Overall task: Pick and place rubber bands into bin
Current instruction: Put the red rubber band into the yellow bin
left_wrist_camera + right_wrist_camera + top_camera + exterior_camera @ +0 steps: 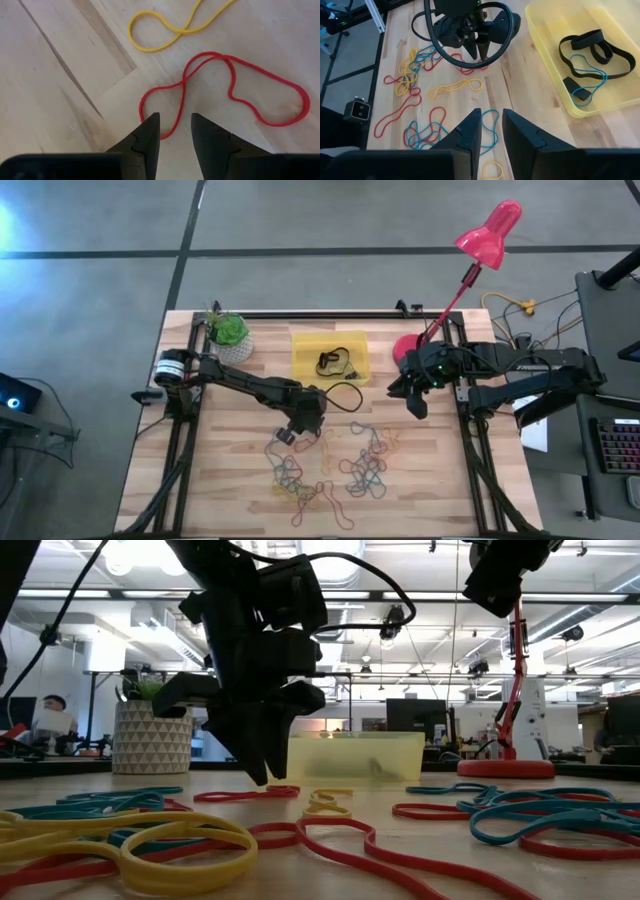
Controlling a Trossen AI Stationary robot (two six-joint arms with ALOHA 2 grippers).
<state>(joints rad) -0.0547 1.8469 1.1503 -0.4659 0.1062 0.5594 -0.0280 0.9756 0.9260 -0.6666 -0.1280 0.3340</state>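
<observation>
Colourful rubber bands (330,470) lie scattered near the yellow bin (358,367), which holds only one.

The bin (331,356) sits at the back middle of the table (220,490), with only one band (335,363) in it. A plant pot (228,334) stands to its left, a lamp base (408,347) to its right. Most of the rubber bands (325,465) lie scattered in front of the bin. The left gripper (290,432) is down among them, at the pile's back left edge. The right gripper (415,402) hangs right of the bin, near the lamp base.
</observation>
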